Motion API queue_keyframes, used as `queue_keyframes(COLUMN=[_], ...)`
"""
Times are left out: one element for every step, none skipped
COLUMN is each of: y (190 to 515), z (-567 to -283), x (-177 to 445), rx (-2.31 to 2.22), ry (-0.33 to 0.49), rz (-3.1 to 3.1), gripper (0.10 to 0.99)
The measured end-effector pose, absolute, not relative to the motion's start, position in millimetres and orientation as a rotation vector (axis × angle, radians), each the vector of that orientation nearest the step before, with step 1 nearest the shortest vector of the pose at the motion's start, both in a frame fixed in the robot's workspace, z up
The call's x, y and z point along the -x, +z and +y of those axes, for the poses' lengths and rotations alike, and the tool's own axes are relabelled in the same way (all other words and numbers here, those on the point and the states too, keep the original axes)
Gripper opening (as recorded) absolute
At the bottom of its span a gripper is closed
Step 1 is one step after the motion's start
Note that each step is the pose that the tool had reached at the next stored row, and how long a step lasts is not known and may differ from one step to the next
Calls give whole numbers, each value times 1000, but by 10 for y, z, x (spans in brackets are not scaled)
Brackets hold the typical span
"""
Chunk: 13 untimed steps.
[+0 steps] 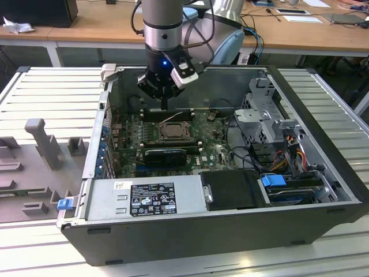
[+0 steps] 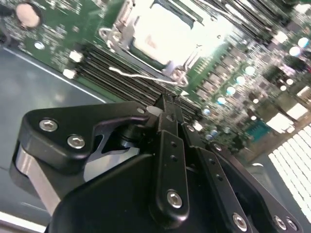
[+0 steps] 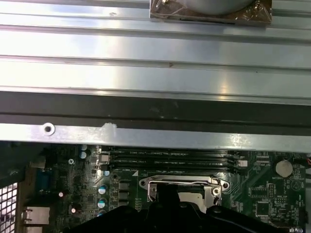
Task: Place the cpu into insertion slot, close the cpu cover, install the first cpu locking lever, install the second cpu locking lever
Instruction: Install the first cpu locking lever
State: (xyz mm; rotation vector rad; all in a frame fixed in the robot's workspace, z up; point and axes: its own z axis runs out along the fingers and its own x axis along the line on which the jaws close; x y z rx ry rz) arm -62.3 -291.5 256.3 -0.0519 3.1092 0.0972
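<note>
A: Exterior view first. Where is the gripper (image 1: 164, 104)?

B: It hangs inside the open computer case (image 1: 323, 173), just above the memory slots (image 1: 167, 113) at the far edge of the motherboard (image 1: 213, 147), pointing straight down.

A: Is it holding anything?

B: No. In the second wrist view its fingers (image 2: 170, 145) are pressed together with nothing between them, the tip just short of a thin wire locking lever (image 2: 146, 76).

A: And the cpu?

B: In the second wrist view the pale cpu (image 2: 167, 36) lies in the insertion slot (image 2: 119, 22), framed by the silvery cpu cover (image 2: 187, 58) lying flat over it. In the exterior view the slot (image 1: 173, 131) sits mid-board, just nearer the camera than the gripper.

A: The lever?

B: It stands loose, slanting over the memory slots beside the socket, not tucked down.

A: Around the case?

B: It rests on a ribbed metal tabletop (image 1: 52, 86); grey fixture blocks (image 1: 40, 138) stand at the exterior view's left.
</note>
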Motion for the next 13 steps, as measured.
queue_keyframes(y=[2560, 2559, 2558, 2545, 2518, 2492, 2456, 2437, 2414, 2364, 2340, 2333, 2329], z=[-2916, -2915, -2916, -2918, -2920, -2921, -2920, -2920, -2919, -2919, -2919, -2918, -2916], x=[622, 622, 622, 621, 620, 613, 583, 558, 535, 497, 466, 440, 429], rx=[52, 51, 51, 51, 49, 47, 46, 46, 46, 46, 46, 46, 46], ry=[104, 128, 147, 163, 163, 163, 163, 163, 163, 163, 163, 163, 163], rz=[3109, 3107, 3106, 3105, 3105, 3105, 3105, 3105, 3105, 3105, 3105, 3105, 3105], gripper=[106, 106, 106, 106, 106, 106, 106, 106, 106, 106, 106, 106, 106])
